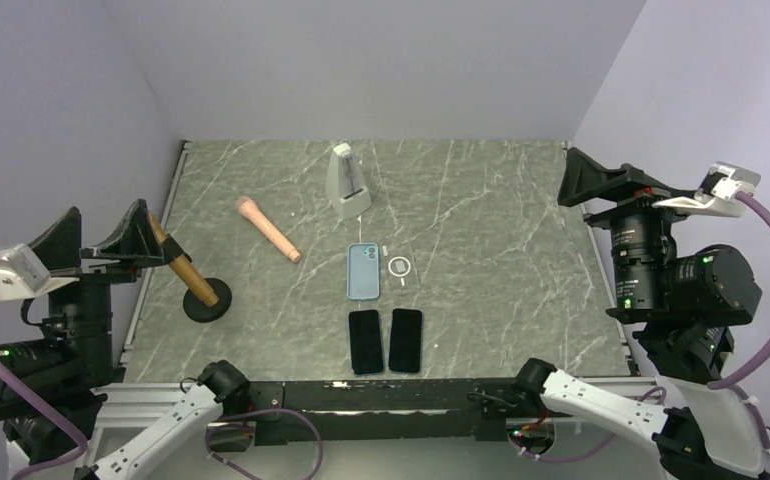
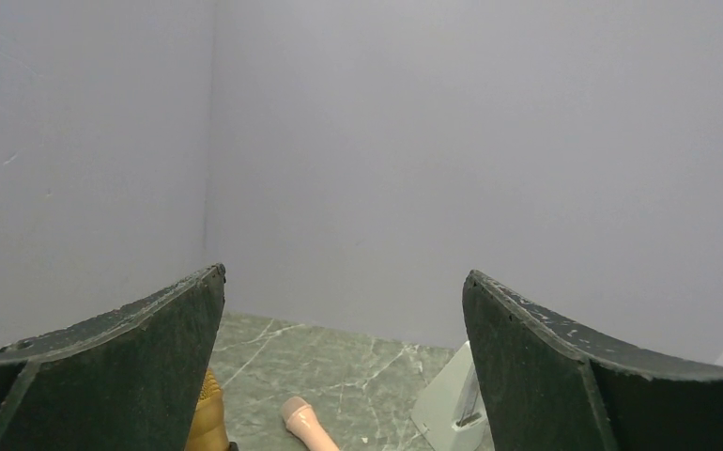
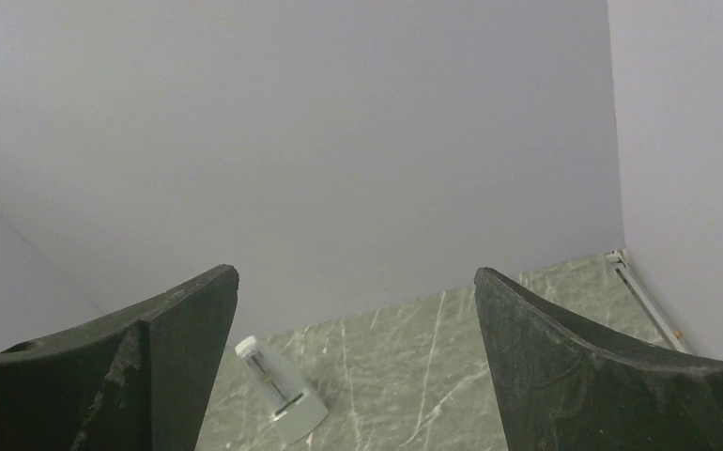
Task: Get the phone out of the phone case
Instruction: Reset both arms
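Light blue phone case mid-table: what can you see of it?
The light blue rectangular phone case lies flat on the grey marbled table, back up, lengthwise from near to far. It has rounded corners and a dark camera spot at its far right corner. A small white ring lies just to its right, apart; nothing else touches it.

Left claw [image 2: 344, 272], right claw [image 3: 357, 271]: agape

On table [image 1: 501, 220], at centre: phone case [image 1: 362, 272] lying flat, ring [image 1: 399, 267] just to its right. Before the case, side by side and apart: left phone [image 1: 365, 341], right phone [image 1: 406, 340]. Behind the case: metronome [image 1: 345, 183], upright. Left of metronome: stick [image 1: 268, 228], lying slanted. Farther left and nearer: round base [image 1: 207, 300] with tilted handle.
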You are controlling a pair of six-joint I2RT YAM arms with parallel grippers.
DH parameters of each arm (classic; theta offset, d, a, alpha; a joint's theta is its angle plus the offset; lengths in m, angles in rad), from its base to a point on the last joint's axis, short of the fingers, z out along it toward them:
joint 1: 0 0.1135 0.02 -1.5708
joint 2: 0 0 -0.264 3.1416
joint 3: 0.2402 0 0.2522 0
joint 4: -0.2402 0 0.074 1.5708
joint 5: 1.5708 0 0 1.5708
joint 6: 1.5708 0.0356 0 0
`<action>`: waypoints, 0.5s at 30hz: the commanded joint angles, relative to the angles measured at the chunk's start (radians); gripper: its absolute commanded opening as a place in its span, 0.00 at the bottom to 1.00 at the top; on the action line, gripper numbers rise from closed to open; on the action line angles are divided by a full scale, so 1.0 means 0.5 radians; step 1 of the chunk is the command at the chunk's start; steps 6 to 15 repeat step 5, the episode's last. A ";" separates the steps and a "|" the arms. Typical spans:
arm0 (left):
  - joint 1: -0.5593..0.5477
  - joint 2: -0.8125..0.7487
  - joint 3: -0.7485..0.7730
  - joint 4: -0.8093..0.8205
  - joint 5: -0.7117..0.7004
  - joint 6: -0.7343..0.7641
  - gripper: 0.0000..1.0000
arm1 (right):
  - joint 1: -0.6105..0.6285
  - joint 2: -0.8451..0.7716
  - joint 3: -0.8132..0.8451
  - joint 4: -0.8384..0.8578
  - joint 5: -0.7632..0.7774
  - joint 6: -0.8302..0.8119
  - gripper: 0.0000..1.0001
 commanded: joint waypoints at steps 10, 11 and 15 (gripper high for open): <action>0.004 0.038 0.005 -0.005 0.002 -0.021 0.99 | 0.000 0.044 -0.009 -0.043 0.126 -0.086 1.00; 0.004 0.038 0.005 -0.005 0.002 -0.021 0.99 | 0.000 0.044 -0.009 -0.043 0.126 -0.086 1.00; 0.004 0.038 0.005 -0.005 0.002 -0.021 0.99 | 0.000 0.044 -0.009 -0.043 0.126 -0.086 1.00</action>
